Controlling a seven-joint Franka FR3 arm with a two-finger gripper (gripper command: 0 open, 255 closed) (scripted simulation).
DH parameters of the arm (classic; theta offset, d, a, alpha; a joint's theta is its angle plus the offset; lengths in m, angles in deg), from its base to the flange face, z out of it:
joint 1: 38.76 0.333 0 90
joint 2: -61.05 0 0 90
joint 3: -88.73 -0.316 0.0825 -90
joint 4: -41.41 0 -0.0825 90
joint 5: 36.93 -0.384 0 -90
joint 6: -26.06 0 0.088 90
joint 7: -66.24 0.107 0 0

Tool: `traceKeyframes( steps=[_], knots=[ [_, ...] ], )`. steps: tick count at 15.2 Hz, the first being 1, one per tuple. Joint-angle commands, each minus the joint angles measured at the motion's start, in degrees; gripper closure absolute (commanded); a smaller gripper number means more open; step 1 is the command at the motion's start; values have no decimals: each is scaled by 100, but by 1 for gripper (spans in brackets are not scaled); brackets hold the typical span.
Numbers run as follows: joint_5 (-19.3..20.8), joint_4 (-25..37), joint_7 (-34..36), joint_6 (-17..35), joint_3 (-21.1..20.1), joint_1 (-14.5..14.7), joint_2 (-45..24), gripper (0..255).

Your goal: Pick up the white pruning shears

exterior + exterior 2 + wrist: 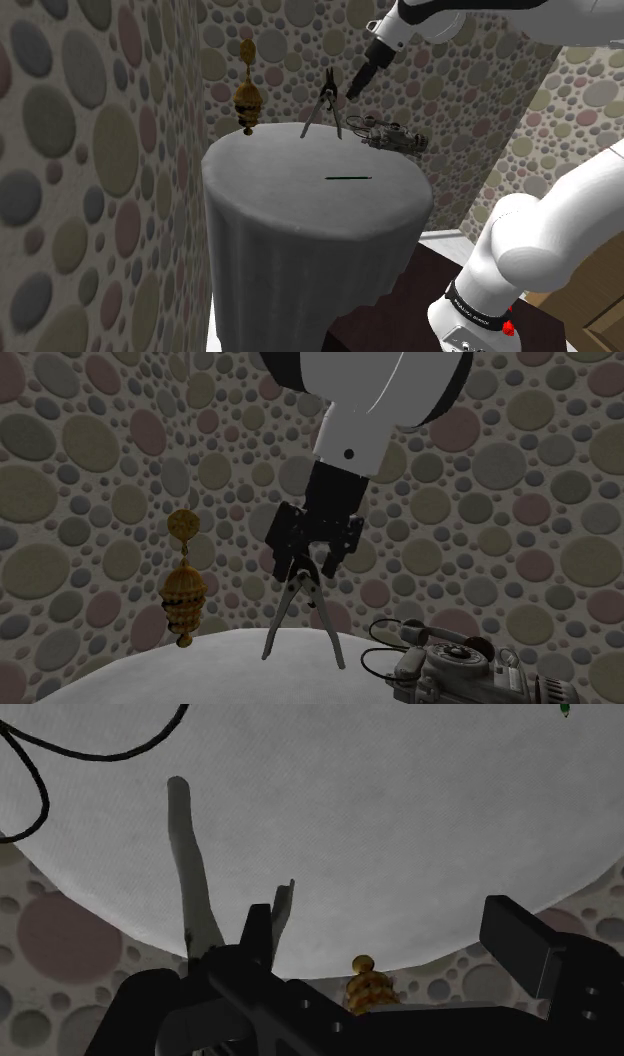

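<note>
— Up at the far edge of the cloth-draped table (300,225), the pruning shears (322,115) stand like an upside-down V, pivot on top, both pale grey legs splayed down towards the cloth!
— Touching it?
— The tips are right at the surface; whether they rest on it, I can't tell. The gripper (305,566) sits at the pivot, with the arm slanting in from above.
— Clamped on?
— No, look at the wrist view: the fingers (258,932) stand wide apart, hand released. One finger is tucked up against the top of the shears (the long leg on its outer side, the shorter-looking one just inside it), and the other finger is well clear, touching nothing.
— Neighbours?
— A golden ornament (185,597) stands by the table's rim, near the shears on the second exterior view's left. On that view's right there's an old-looking grey telephone (445,670). A thin green stick (348,179) lies flat mid-table, well apart from everything else. Spotted wallpaper (90,120) all round
</note>
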Motion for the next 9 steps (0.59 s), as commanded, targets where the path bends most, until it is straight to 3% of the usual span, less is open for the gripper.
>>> traceKeyframes(
  steps=[1, 9],
  knots=[
    [-231, 366, -478, 94, 235, 104, -366, 0],
    [-1550, 2027, -2150, 39, 910, 273, -1940, 0]
  ],
)
